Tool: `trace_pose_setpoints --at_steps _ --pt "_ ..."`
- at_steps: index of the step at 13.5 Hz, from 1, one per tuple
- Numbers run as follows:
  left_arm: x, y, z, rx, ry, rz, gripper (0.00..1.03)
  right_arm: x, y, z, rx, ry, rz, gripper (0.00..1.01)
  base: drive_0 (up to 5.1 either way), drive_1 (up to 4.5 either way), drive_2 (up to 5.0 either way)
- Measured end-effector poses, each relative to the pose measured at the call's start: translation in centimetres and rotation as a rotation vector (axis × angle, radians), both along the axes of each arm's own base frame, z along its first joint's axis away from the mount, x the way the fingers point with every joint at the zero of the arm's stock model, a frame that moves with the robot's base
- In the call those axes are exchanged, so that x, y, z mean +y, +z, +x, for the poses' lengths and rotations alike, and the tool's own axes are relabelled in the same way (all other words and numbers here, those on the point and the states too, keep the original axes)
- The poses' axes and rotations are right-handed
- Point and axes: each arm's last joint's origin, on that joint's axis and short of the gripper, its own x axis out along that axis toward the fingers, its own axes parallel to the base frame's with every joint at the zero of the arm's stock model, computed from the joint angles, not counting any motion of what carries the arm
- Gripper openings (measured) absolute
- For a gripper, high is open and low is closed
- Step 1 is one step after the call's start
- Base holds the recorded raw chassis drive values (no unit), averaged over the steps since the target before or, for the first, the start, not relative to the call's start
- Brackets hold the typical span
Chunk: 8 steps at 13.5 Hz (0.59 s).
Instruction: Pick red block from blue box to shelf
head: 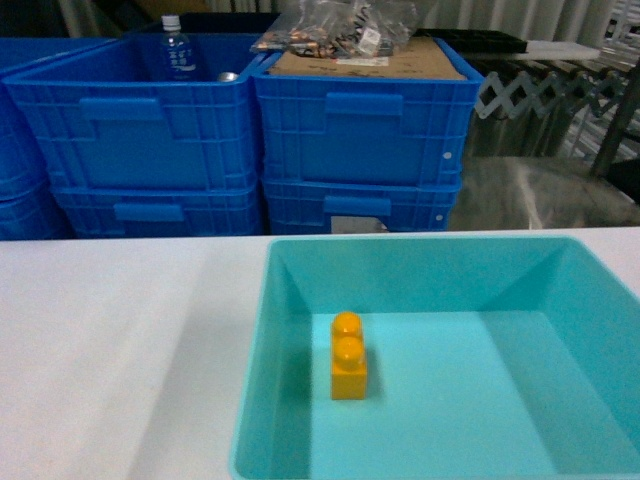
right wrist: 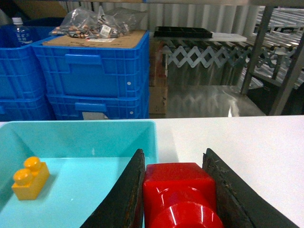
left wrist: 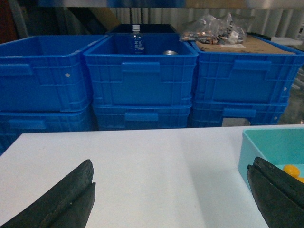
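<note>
Between the right fingers (right wrist: 130, 190), the pinched red block (right wrist: 179, 190) points its stud cameraward; left fingers (left wrist: 71, 194) spread.

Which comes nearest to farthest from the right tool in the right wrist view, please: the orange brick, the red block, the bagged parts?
1. The red block, clamped inside the right tool.
2. The orange brick, left, inside the blue box.
3. The bagged parts, far back left on a crate.

Glossy red block (right wrist: 178, 190), turquoise box (head: 300, 262), orange-yellow brick (head: 348, 357), royal-blue crates (head: 362, 125).
</note>
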Motion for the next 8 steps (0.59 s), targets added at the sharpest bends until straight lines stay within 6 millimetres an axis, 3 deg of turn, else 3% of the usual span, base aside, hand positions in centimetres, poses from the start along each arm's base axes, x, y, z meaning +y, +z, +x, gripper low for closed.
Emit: trace_pose_setpoints --at_steps 8 --pt "-0.01 0.00 0.00 0.000 -0.002 0.000 0.98 0.00 0.00 0.00 0.000 0.000 0.000 0.29 -1.6 -1.59 -1.6"
